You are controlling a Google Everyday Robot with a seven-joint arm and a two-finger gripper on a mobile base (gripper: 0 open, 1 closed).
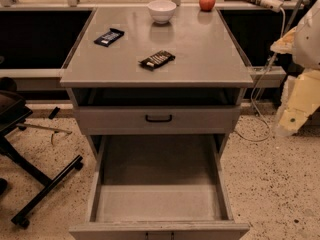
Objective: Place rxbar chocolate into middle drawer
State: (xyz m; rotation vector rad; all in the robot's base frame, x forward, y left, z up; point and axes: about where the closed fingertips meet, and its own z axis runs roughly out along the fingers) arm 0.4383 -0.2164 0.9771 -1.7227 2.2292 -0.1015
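The rxbar chocolate (157,60) is a black bar with rows of pale lettering. It lies flat on the grey cabinet top (200,59), near the front and just left of centre. The middle drawer (157,204) is pulled out wide below, and its grey floor is bare. My gripper (291,120) hangs at the right edge of the view, beside the cabinet and higher than the closed drawer. It is far from both the bar and the open drawer.
A dark bar with a blue-white label (109,37) lies at the top's left side. A white bowl (162,10) and a red apple (207,2) stand at the back. The closed drawer front has a black handle (158,118). A chair base (40,184) stands on the left and a cable (260,104) hangs on the right.
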